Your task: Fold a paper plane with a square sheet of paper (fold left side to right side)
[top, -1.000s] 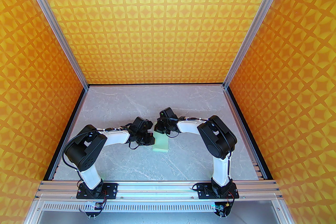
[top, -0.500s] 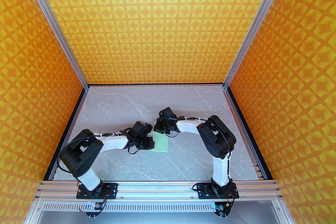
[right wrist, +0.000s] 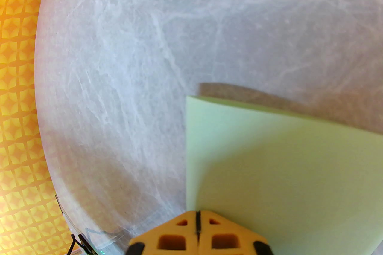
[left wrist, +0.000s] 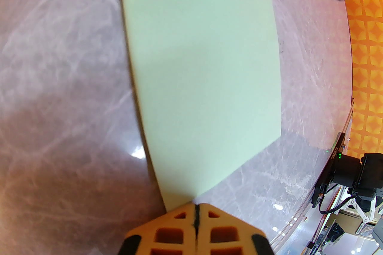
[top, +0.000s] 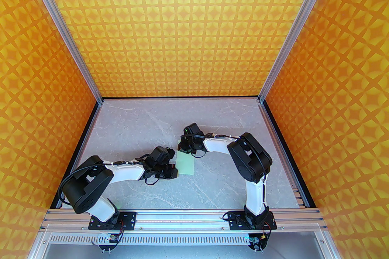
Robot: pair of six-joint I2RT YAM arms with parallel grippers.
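Note:
The square sheet of paper (top: 186, 163) lies on the table as a narrow pale mint-green rectangle, folded in half. My left gripper (top: 174, 172) is shut, its tips touching the paper's near-left corner. In the left wrist view the paper (left wrist: 203, 68) stretches away from the closed orange fingertips (left wrist: 179, 218). My right gripper (top: 182, 150) is shut at the far-left corner. In the right wrist view its closed tips (right wrist: 197, 215) sit at the edge of the paper (right wrist: 284, 173), whose far edge casts a shadow on the table.
The grey marble table (top: 136, 124) has free room all round the paper. Orange patterned walls (top: 45, 118) enclose it on three sides. An aluminium rail (top: 182, 216) with both arm bases runs along the near edge.
My left arm has slid toward the near edge along the paper's left side, ending at the near-left corner. The paper lies flatter. The right arm has barely moved.

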